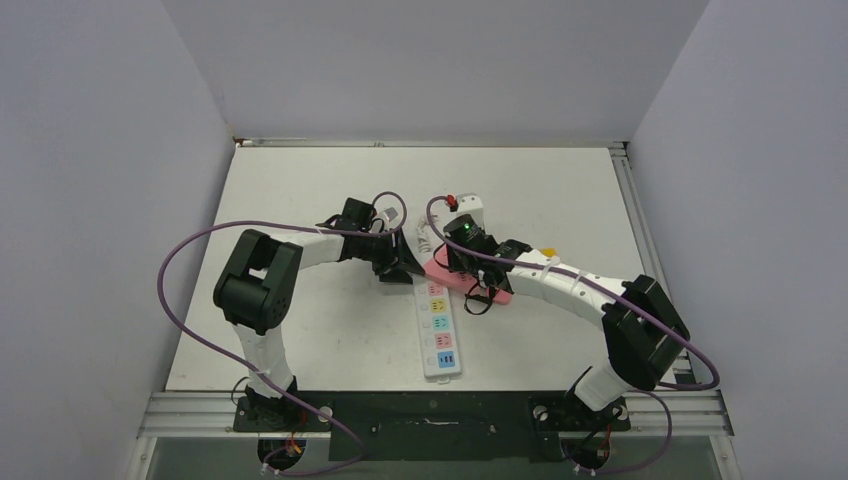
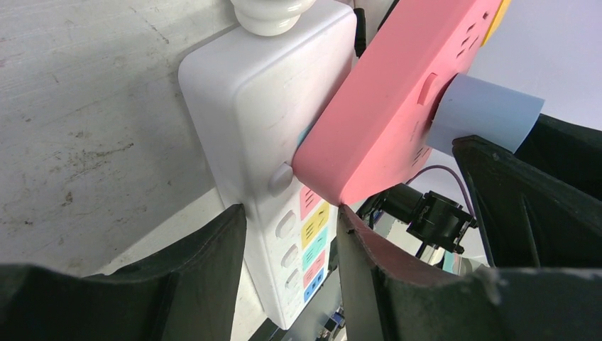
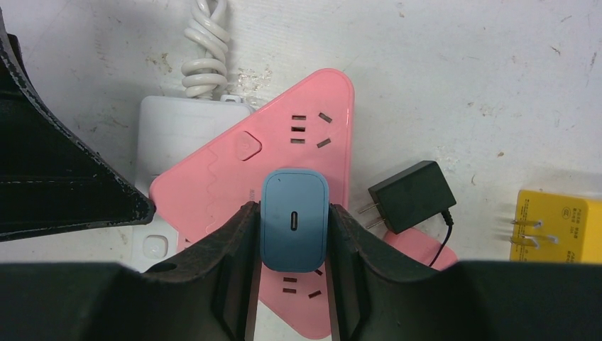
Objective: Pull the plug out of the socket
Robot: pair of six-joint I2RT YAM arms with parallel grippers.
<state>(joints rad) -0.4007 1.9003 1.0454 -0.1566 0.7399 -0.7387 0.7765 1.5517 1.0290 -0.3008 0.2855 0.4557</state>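
The socket, a long white power strip [image 1: 438,335] with coloured outlets, lies lengthwise on the table. A pink power strip [image 3: 227,181] rests tilted across its far end. A light blue plug [image 3: 294,220] sits in the pink strip's face. My right gripper [image 3: 294,238] is shut on the blue plug, one finger on each side. My left gripper [image 2: 287,213] straddles the white strip [image 2: 241,106] near its far end, its fingers close against both long sides. The pink strip's corner [image 2: 397,92] touches its right finger. The plug [image 2: 490,114] still sits against the pink face.
A black adapter [image 3: 412,195] with bare prongs lies right of the pink strip. A yellow adapter [image 3: 561,227] lies further right. The white strip's coiled cord [image 3: 206,50] lies beyond it. A small white block with a red piece is part of my right arm.
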